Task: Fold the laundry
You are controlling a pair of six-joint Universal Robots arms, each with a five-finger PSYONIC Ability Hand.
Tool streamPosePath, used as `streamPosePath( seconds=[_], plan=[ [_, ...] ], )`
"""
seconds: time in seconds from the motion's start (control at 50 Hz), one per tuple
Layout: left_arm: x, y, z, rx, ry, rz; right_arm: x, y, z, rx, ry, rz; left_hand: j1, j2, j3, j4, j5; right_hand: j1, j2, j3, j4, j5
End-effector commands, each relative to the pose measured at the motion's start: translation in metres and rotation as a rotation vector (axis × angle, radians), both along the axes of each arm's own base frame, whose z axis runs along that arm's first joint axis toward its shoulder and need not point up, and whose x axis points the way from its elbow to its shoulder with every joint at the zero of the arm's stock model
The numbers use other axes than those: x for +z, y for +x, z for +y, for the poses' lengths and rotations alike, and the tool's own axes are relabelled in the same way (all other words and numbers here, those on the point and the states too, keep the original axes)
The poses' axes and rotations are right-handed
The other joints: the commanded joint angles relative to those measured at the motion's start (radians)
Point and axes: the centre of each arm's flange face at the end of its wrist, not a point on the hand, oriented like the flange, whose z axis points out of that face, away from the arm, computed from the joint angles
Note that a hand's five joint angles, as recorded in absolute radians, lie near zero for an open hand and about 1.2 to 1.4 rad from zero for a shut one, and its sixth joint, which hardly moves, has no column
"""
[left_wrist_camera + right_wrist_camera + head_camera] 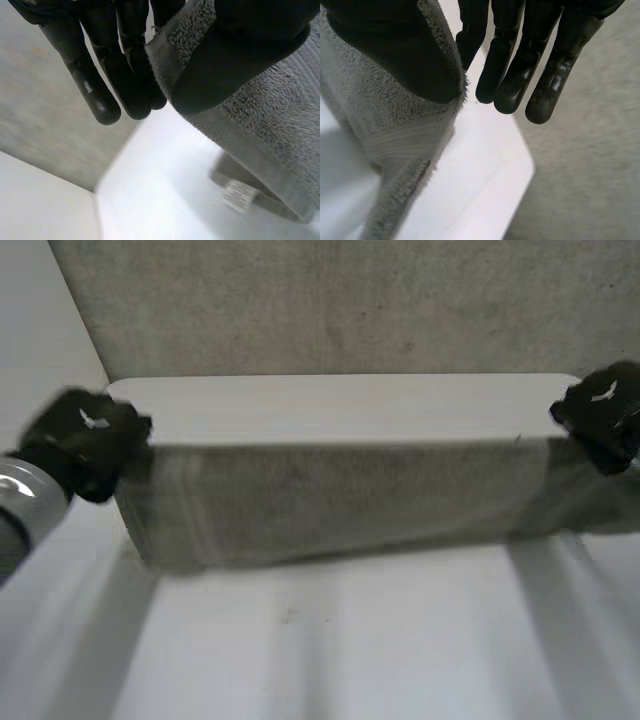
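Item: grey terry towel [330, 500], held above white worktop [330, 650], stretched wide betw. both hands, hanging as a long band.
L hand [85, 440]: at towel's upper left corner. Wrist view shows thumb pressing cloth against fingers [102, 100], which are straight and close together, i.e. a pinch.
R hand [600, 415]: at upper right corner. Same grip: thumb clamps towel edge against straight fingers [542, 95], set side by side.
Reason for hold (judged): corners pinched, arms apart, so top edge runs taut and level and cloth hangs flat, ready to be laid or folded.
Lower edge: near worktop; contact cannot be told.
Care label [239, 195]: white tag low on towel, L-hand side, close to worktop.
Stage (judged): towel presented for a fold; no. of layers not readable.
Risk (judged): pinch is shallow, at the very edge; a corner may slip if arms pull wider.
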Motion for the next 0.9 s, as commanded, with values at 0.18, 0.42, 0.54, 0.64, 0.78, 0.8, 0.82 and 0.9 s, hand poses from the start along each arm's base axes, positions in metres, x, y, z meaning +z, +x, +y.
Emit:
streamPosePath(
  seconds=[0.18, 0.42, 0.54, 0.64, 0.78, 0.8, 0.82, 0.9],
  plan=[
    [-0.020, -0.038, -0.133, 0.084, -0.142, 0.055, -0.021, 0.058, -0.084, -0.014, -0.257, 0.005, 0.208, 0.178, 0.180, 0.179, 0.186, 0.419, 0.213, 0.205, 0.200, 0.215],
    [0.153, -0.058, -0.130, 0.052, -0.706, 0.548, 0.109, 0.068, -0.092, -0.022, -1.019, -0.248, 0.208, 0.178, 0.180, 0.179, 0.186, 0.419, 0.213, 0.205, 0.200, 0.215],
    [0.109, -0.056, -0.122, 0.062, -0.592, 0.518, 0.071, 0.074, -0.082, 0.081, -0.860, -0.197, 0.208, 0.178, 0.180, 0.179, 0.186, 0.419, 0.213, 0.205, 0.200, 0.215],
    [0.046, -0.048, -0.121, 0.100, -0.429, 0.447, 0.019, 0.074, -0.072, 0.148, -0.619, -0.149, 0.208, 0.178, 0.180, 0.179, 0.186, 0.419, 0.213, 0.205, 0.200, 0.215],
    [-0.038, -0.030, -0.116, 0.140, -0.251, 0.393, -0.063, 0.068, -0.051, 0.197, -0.270, -0.148, 0.208, 0.178, 0.180, 0.179, 0.186, 0.419, 0.213, 0.205, 0.200, 0.215],
    [-0.058, -0.030, -0.113, 0.127, -0.220, 0.383, -0.085, 0.067, -0.048, 0.198, -0.197, -0.157, 0.208, 0.178, 0.180, 0.179, 0.186, 0.419, 0.213, 0.205, 0.200, 0.215],
    [-0.074, -0.028, -0.111, 0.115, -0.197, 0.376, -0.103, 0.067, -0.045, 0.200, -0.137, -0.166, 0.208, 0.178, 0.180, 0.179, 0.186, 0.419, 0.213, 0.205, 0.200, 0.215],
    [-0.094, -0.026, -0.107, 0.110, -0.168, 0.366, -0.134, 0.067, -0.039, 0.206, -0.038, -0.176, 0.208, 0.178, 0.180, 0.179, 0.186, 0.419, 0.213, 0.205, 0.200, 0.215]
  ],
)
